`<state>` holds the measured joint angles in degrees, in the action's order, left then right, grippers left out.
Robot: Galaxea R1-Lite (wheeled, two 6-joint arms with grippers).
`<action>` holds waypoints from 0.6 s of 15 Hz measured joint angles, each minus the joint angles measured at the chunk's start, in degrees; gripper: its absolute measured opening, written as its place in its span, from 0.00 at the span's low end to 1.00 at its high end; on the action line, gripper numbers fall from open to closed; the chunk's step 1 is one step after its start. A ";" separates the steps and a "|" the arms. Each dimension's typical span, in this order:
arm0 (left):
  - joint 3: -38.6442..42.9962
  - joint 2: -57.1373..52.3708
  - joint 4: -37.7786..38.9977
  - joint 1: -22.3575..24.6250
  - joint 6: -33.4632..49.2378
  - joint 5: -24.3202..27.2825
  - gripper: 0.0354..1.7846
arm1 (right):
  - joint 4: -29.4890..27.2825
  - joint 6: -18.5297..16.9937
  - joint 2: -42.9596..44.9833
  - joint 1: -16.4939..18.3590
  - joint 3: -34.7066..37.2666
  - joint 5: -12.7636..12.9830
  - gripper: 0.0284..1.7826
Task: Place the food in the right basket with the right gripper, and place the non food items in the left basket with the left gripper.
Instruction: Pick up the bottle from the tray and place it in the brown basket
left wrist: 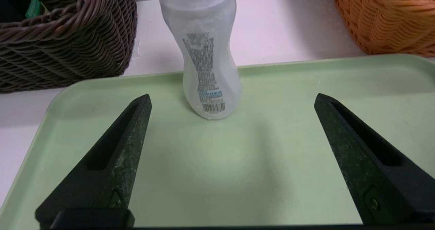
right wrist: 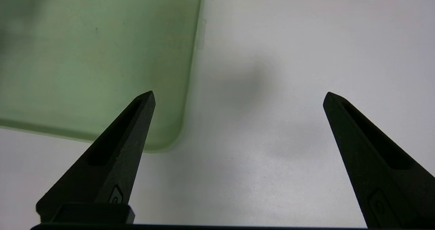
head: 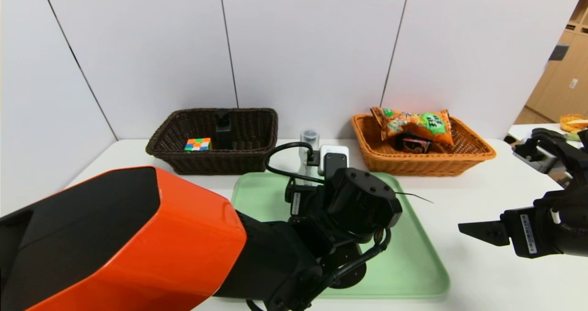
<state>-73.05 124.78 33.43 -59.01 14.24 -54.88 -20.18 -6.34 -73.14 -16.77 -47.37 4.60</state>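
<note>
A clear plastic bottle [left wrist: 207,60] stands upright at the far edge of the green tray [left wrist: 292,148]; its cap [head: 309,135] shows above my left arm in the head view. My left gripper [left wrist: 232,99] is open over the tray, a short way before the bottle, jaws wide and empty. The dark brown left basket [head: 216,161] holds a colour cube [head: 198,144] and a black bottle [head: 223,129]. The orange right basket [head: 422,161] holds an orange snack bag [head: 413,123] and a dark packet [head: 412,143]. My right gripper [right wrist: 239,97] is open and empty over the white table, right of the tray.
The tray's near right corner [right wrist: 163,141] lies beside my right gripper's finger. My left arm's orange shell [head: 115,237] fills the lower left of the head view. Another table with objects [head: 569,125] stands at the far right. A white wall is behind the baskets.
</note>
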 joint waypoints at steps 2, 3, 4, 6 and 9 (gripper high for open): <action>-0.13 1.40 4.14 0.37 -2.39 0.09 0.94 | 0.00 0.22 0.10 0.00 0.07 0.04 0.96; -0.27 1.99 5.92 0.65 -3.50 0.15 0.94 | 0.04 0.33 0.11 0.00 0.05 0.04 0.96; -0.49 2.51 7.25 0.89 -4.35 0.17 0.94 | 0.09 0.33 0.11 0.00 -0.01 0.02 0.96; -0.84 3.35 8.33 1.50 -4.88 0.20 0.94 | 0.06 0.28 0.16 0.00 -0.06 -0.05 0.96; -1.05 4.07 8.41 2.34 -6.61 0.17 0.94 | 0.06 0.12 0.16 0.00 0.11 -0.17 0.96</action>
<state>-74.09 128.85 41.84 -56.67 7.63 -54.71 -20.11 -6.22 -72.99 -16.77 -47.26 4.43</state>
